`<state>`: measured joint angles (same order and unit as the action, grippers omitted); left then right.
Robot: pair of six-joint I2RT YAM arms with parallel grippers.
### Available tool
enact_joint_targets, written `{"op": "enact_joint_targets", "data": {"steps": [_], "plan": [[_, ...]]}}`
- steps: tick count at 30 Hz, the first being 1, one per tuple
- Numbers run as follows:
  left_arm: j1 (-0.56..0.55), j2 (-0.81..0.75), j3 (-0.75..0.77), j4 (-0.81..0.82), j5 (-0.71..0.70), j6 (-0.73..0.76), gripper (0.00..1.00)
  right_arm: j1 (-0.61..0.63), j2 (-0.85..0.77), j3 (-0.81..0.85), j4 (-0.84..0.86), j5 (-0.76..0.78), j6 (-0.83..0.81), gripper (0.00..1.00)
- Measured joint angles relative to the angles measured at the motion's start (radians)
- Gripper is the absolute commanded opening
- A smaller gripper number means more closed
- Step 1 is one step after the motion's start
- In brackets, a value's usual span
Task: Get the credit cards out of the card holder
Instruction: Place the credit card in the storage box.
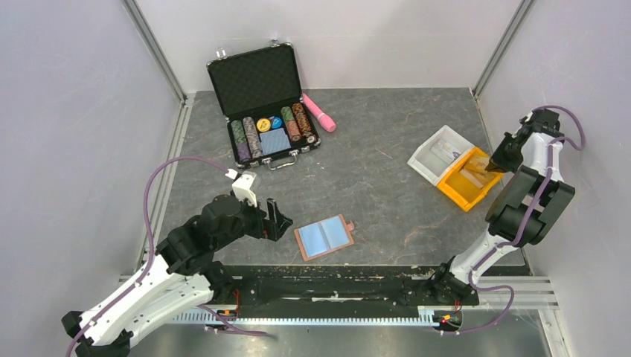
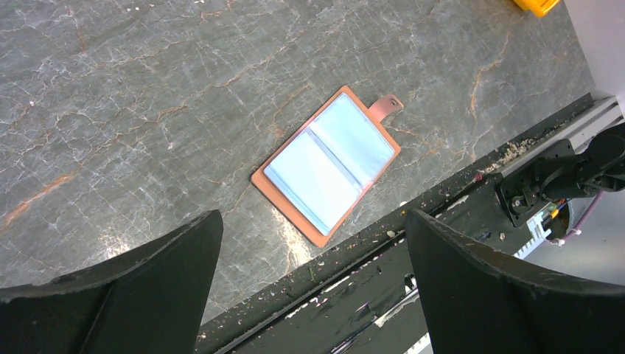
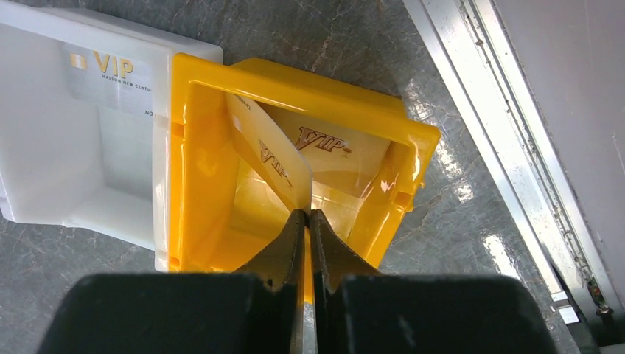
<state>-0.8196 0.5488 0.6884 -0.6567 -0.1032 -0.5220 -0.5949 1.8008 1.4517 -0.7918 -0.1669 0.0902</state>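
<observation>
The flat brown leather-like card holder (image 1: 324,238) lies open on the grey marbled tabletop (image 1: 372,171) at six o'clock, light blue pockets up. The left end effector (image 2: 313,243) hangs at its nine o'clock — released, fingers wide, touching nothing. At three o'clock the right end effector (image 3: 308,217) is clenched on a tan plastic credit card (image 3: 269,158) lettered VIP — tilted inside the yellow plastic bin (image 3: 199,169), where a second tan VIP card (image 3: 332,144) lies.

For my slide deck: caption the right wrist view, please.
Right gripper shut on a cream VIP card inside the yellow bin.
</observation>
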Motion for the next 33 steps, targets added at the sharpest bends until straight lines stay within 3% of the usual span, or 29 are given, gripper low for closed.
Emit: {"op": "enact_joint_targets", "data": {"steps": [28,33], "plan": [[0.0,-0.01,0.0,0.0,0.0,0.0,1.0,0.019,-0.022,-0.027,0.027,0.083,0.049,0.0],[0.0,-0.013,0.0,0.0,0.0,0.0,1.0,0.019,-0.022,-0.027,0.027,0.089,0.05,0.09]]}}
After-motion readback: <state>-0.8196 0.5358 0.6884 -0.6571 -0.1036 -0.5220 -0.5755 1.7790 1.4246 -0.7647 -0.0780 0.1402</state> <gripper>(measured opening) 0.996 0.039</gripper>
